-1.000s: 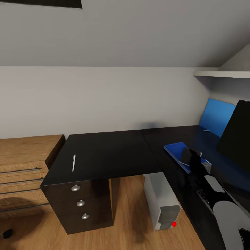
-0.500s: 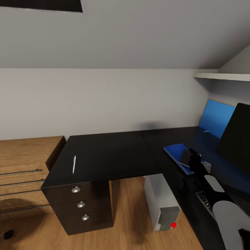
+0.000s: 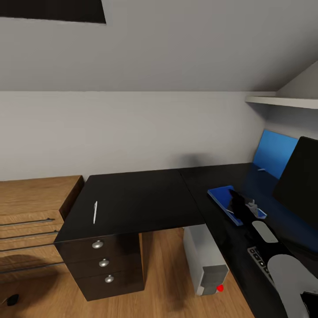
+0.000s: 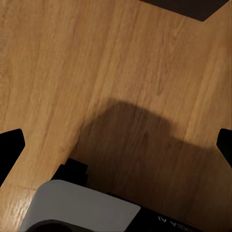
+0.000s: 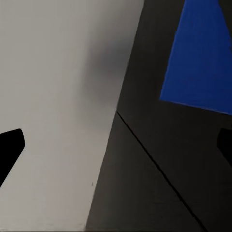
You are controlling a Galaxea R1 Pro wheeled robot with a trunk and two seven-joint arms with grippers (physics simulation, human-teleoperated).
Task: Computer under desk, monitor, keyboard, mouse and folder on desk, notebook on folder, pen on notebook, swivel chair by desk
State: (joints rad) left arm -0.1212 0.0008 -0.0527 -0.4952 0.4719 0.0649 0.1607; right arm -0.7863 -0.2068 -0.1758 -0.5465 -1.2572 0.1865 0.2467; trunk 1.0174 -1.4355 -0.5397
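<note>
Pen (image 3: 94, 212) lies on the counter (image 3: 141, 194), well left of the folder (image 3: 219, 194), its long axis pointing at the wall (image 3: 132, 132). My right hand (image 3: 240, 206) hovers over the folder, wide and empty. My left hand (image 4: 116, 145), also wide, seems nearer the pen.

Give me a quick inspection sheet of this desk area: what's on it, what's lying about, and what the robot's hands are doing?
Surface: the desk, black top, mostly bare.
Job's things: the folder lies flat on the desk; the notebook looks to be on it, partly hidden by the arm; the pen lies apart near the far end; the computer stands under the desk; the monitor and keyboard at the right edge.
Clutter: nothing seen.
Grippers: the right gripper over the folder, fingers apart; the left gripper open above the wood floor.
Cables: nothing seen.
Surroundings: drawer unit, wall shelf, sloped grey walls.
</note>
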